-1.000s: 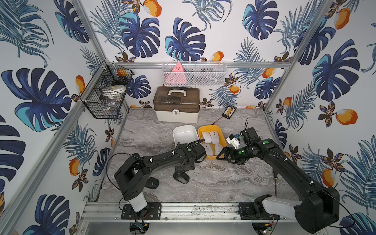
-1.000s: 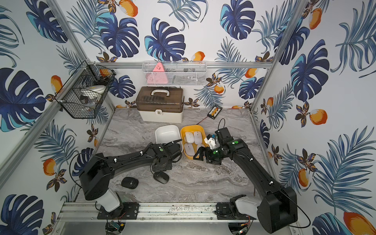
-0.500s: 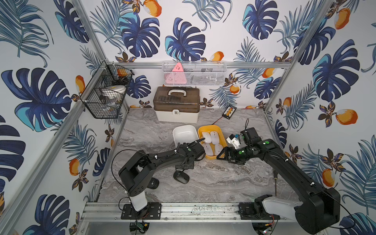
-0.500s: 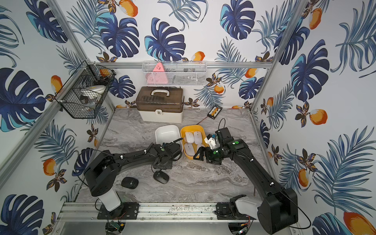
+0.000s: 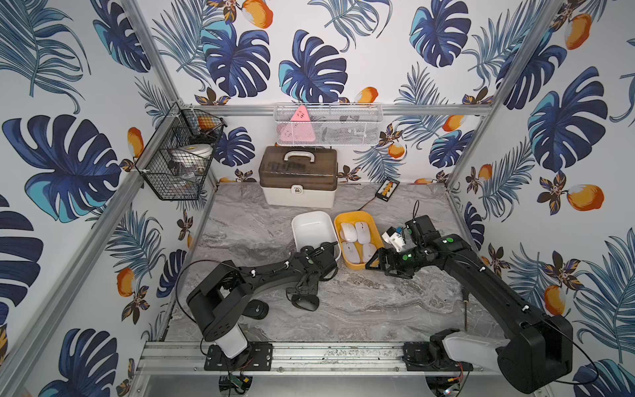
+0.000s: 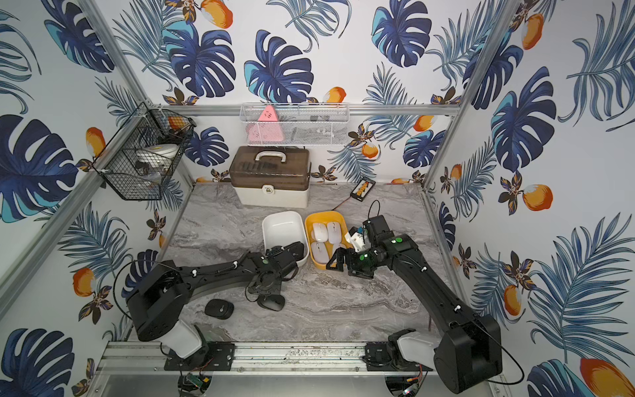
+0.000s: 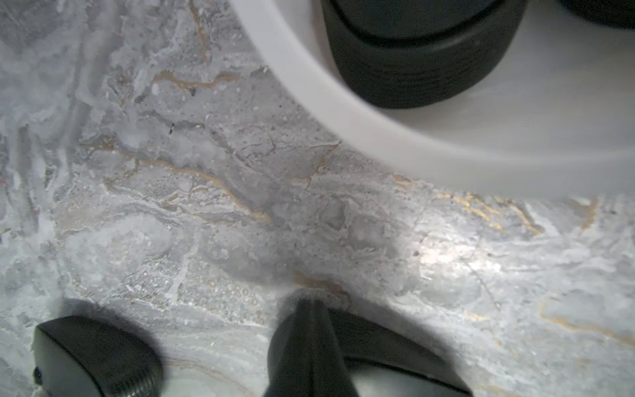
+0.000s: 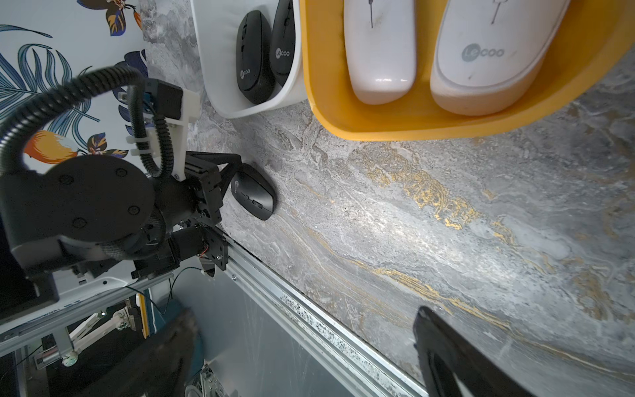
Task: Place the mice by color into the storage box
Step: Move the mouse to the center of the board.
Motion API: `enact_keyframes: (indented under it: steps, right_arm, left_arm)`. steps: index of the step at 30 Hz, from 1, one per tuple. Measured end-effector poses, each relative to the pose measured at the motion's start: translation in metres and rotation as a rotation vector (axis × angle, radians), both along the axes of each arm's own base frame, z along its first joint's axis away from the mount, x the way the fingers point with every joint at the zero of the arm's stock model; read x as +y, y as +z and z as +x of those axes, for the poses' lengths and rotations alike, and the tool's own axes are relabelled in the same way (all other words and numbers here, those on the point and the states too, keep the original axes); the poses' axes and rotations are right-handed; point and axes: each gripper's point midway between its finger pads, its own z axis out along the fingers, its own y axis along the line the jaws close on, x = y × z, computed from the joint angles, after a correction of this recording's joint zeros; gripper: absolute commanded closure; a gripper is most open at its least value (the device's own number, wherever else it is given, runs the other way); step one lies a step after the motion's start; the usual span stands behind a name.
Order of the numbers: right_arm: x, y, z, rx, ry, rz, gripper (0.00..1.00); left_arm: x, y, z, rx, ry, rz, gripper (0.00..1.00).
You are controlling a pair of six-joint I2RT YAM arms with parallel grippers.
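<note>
Clenched, empty left fingers (image 7: 302, 347) hover at one end of a black mouse (image 8: 252, 196) stretching away (splayed right fingers (image 8: 446, 357) farther off).

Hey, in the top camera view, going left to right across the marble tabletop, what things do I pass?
You pass the loose black mouse farthest left → white bin → yellow bin holding white mice → screwdriver.
</note>
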Motion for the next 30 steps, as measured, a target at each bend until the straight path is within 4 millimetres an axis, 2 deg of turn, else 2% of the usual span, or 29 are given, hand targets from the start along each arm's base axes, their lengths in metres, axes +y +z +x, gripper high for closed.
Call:
enact_keyframes:
  steps: [7,17,19,20,22,24,25,30]
  right_arm:
    - [0.0,-0.001,0.0,0.003,0.0,0.0,0.0]
    - [-0.001,-0.002,-0.001,0.006,-0.004,-0.001,0.0]
    - [-0.001,-0.002,-0.002,0.005,-0.004,0.0,0.0]
    - [-0.001,-0.002,-0.002,0.006,-0.004,-0.001,0.0]
    - [-0.001,-0.004,-0.003,0.01,-0.004,-0.002,0.0]
    - [-0.002,-0.004,-0.003,0.009,-0.004,-0.002,0.0]
    - [-0.001,-0.004,-0.003,0.006,-0.004,-0.001,0.0]
    - [0.0,-0.003,-0.001,0.0,-0.003,0.005,0.0]
  left_arm:
    - [0.003,0.001,-0.019,0.002,-0.003,-0.024,1.0]
    - [-0.004,-0.006,-0.066,0.037,-0.021,-0.041,0.99]
    - [-0.005,-0.002,-0.073,0.033,-0.016,-0.055,0.95]
    - [-0.006,0.001,-0.076,0.032,-0.016,-0.064,0.87]
    - [-0.009,0.007,-0.08,0.026,-0.008,-0.088,0.56]
    - [-0.013,0.015,-0.082,0.025,0.001,-0.12,0.33]
    - [-0.018,0.02,-0.082,0.025,-0.001,-0.145,0.25]
    - [-0.037,0.024,-0.086,0.075,-0.043,-0.189,0.07]
